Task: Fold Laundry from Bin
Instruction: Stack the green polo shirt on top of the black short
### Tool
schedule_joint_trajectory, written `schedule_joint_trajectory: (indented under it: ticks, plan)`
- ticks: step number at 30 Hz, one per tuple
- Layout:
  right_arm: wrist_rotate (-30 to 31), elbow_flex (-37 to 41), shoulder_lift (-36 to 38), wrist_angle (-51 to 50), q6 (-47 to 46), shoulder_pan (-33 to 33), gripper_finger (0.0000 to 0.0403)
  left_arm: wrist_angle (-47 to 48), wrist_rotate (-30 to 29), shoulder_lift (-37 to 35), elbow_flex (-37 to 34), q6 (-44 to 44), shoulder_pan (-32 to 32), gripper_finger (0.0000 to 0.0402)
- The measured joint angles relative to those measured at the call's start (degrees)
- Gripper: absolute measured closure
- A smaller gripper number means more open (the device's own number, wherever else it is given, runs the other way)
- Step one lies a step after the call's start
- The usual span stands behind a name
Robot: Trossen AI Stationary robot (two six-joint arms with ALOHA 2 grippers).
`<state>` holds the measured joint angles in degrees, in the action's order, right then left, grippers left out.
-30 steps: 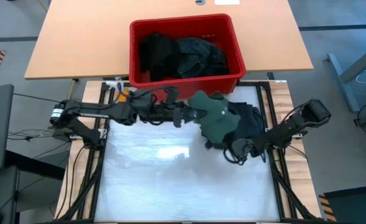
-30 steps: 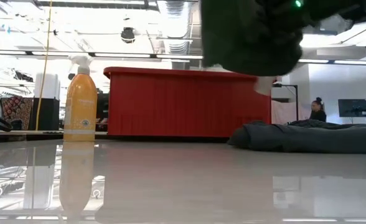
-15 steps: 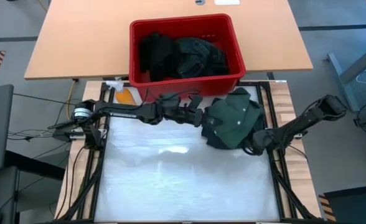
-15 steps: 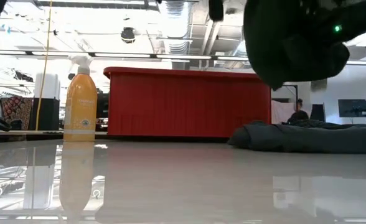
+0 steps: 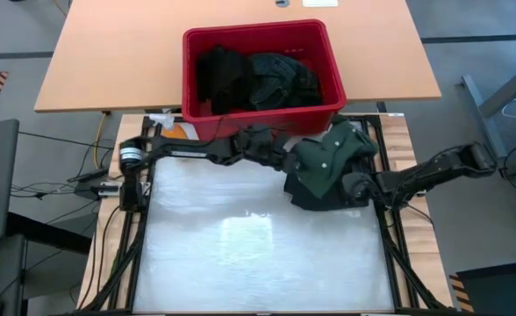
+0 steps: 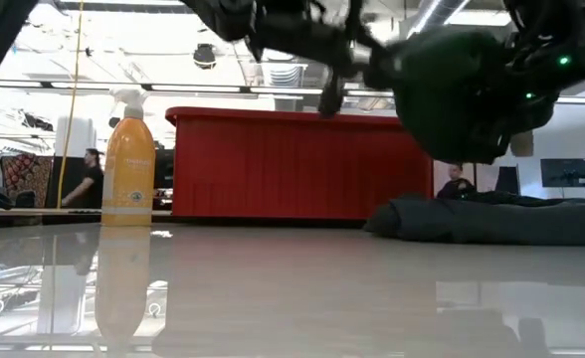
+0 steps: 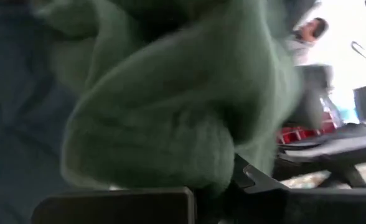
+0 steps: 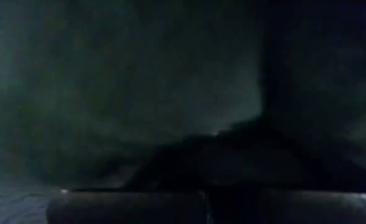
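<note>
Both hands — left [image 5: 286, 163], right [image 5: 356, 186] — are clamped on the green shirt [image 5: 326, 167] held aloft just before the bin [image 5: 262, 112], a spray bottle [image 6: 128, 159] beside it — more laundry [image 5: 254, 77] inside.

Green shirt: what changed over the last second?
The green shirt, held up between the shut left gripper and right gripper, shifted right as the right arm swung outward and the left reached after it. Red bin, its dark clothes, the dark garment and spray bottle stayed put.
</note>
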<state>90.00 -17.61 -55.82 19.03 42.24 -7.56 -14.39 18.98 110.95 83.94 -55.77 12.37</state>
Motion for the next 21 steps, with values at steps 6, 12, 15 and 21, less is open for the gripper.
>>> schedule_joint_trajectory:
  ticks: [6, 12, 15, 21]
  plan:
    - [0.0, -0.1, -0.2, -0.4, 0.3, 4.3, 0.0384, -6.9, 1.3, 8.0, 0.0, -5.0, 1.3, 0.0397]
    - [-3.5, -0.1, -0.2, -3.9, 9.9, 4.1, 0.0383, -4.6, 0.5, 10.1, 0.0, -3.9, 1.8, 0.0397]
    - [-7.1, -0.1, -0.2, -10.1, 11.4, 3.8, 0.0383, -3.2, -1.1, 10.2, 0.0, -2.8, 3.0, 0.0397]
    - [-12.5, -0.3, -0.9, -23.7, 20.1, 4.3, 0.0383, 0.5, 0.1, 10.2, 0.0, -1.8, 4.1, 0.0397]
